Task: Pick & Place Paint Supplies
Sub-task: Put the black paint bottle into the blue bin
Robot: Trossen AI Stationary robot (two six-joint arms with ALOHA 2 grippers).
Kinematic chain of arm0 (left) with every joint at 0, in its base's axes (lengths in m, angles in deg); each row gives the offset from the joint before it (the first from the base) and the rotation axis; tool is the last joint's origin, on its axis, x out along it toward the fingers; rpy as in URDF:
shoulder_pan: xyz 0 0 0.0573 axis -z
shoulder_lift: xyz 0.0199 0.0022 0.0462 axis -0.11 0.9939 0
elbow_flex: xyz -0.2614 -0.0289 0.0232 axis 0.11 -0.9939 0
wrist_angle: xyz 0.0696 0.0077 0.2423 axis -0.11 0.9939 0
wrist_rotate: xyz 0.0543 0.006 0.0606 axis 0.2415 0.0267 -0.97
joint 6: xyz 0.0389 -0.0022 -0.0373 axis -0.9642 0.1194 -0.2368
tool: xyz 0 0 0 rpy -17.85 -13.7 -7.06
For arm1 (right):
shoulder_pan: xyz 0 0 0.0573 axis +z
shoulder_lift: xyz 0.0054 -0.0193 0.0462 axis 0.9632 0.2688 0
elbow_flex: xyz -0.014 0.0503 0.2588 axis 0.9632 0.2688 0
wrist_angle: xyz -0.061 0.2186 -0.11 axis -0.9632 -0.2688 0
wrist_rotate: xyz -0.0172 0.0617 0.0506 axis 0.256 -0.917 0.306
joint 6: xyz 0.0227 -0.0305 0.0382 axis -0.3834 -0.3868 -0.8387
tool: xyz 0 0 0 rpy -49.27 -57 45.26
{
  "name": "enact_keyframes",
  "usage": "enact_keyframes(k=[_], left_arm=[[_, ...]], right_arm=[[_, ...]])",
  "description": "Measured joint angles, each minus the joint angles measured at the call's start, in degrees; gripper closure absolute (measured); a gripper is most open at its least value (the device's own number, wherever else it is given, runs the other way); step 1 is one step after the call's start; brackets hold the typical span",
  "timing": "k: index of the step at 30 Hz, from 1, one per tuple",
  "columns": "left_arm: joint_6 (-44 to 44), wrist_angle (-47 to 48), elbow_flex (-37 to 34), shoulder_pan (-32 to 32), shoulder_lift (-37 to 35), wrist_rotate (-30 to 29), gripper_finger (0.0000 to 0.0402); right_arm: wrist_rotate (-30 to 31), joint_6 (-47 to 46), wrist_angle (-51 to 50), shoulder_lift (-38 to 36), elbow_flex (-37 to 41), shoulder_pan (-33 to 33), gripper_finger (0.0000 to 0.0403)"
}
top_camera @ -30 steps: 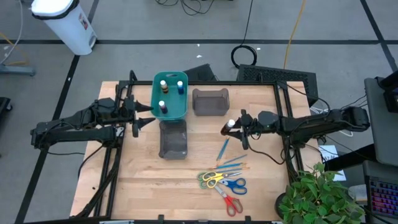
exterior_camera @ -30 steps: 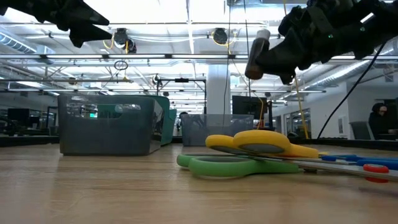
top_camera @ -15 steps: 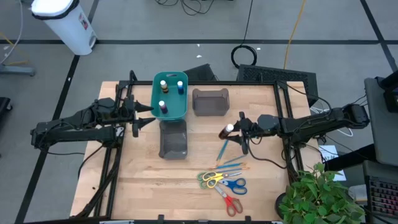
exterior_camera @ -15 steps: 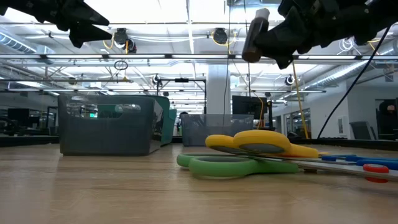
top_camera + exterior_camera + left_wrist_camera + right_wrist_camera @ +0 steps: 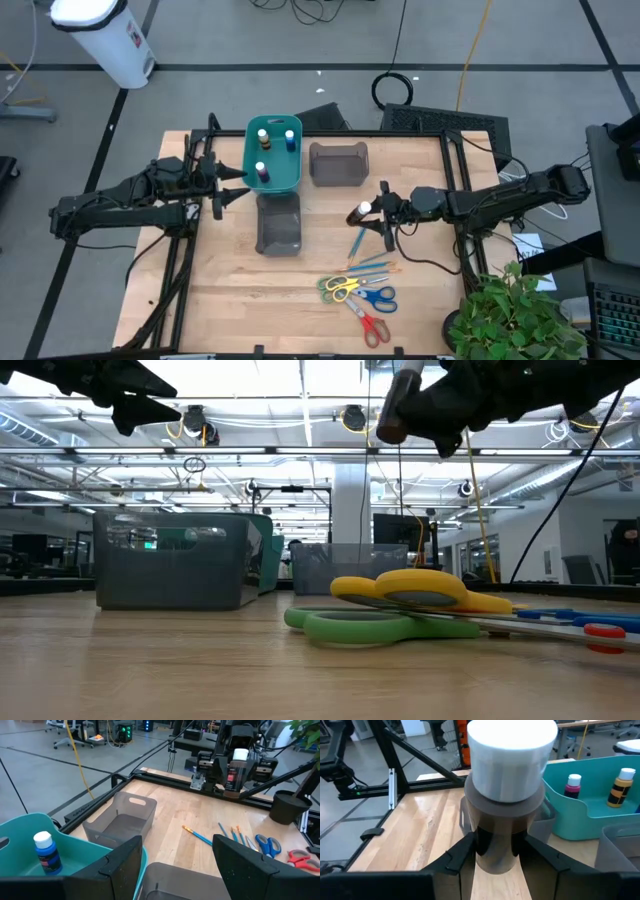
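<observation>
My right gripper (image 5: 370, 213) is shut on a brown paint bottle (image 5: 364, 209) with a white cap, high above the middle of the table. It also shows in the low view as the bottle (image 5: 392, 405) at the left end of the gripper's dark mass. A teal bin (image 5: 285, 176) at the far left holds three bottles, among them a blue one (image 5: 47, 852). Brushes (image 5: 359, 240) and several scissors (image 5: 358, 295) lie flat on the table nearer the front. My left gripper (image 5: 232, 190) hangs open beside the teal bin, touching nothing. My right gripper pinches the bottle's brown body (image 5: 495, 842) between its two fingers (image 5: 456, 859), below the white cap (image 5: 512, 750). The fingers come about level from the table's right side. The bottle is lifted clear of the table, roughly upright, with its cap on top.
A grey bin (image 5: 338, 163) stands right of the teal one, and another grey bin (image 5: 279, 222) stands in front of it. A potted plant (image 5: 515, 315) sits off the table's near right corner. Bare wood lies between the bins and the brushes.
My right gripper has risen and drifted a little toward the table's left, carrying the brown bottle, which stays clear of the table and roughly upright.
</observation>
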Motion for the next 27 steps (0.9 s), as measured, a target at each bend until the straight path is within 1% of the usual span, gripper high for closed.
enact_keyframes(k=[5, 18, 21, 27], left_arm=[[0.05, -0.42, 0.00, 0.00, 0.00, 0.01, 0.0151], [0.34, -0.29, 0.00, 0.00, 0.02, 0.04, 0.0151], [0.34, -0.42, 0.00, 0.00, 0.02, 0.02, 0.0151], [0.31, -0.46, 0.00, 0.00, 0.02, 0.02, 0.0151]], right_arm=[[-0.20, 0.22, -1.05, 3.53, -2.38, -0.02, 0.0277], [-0.24, 0.28, -10.78, 13.93, -12.50, -0.02, 0.0277], [-0.26, 1.37, -12.43, 15.44, -14.08, -0.02, 0.0277], [-0.26, 1.90, -13.06, 16.41, -14.42, -0.09, 0.0277]])
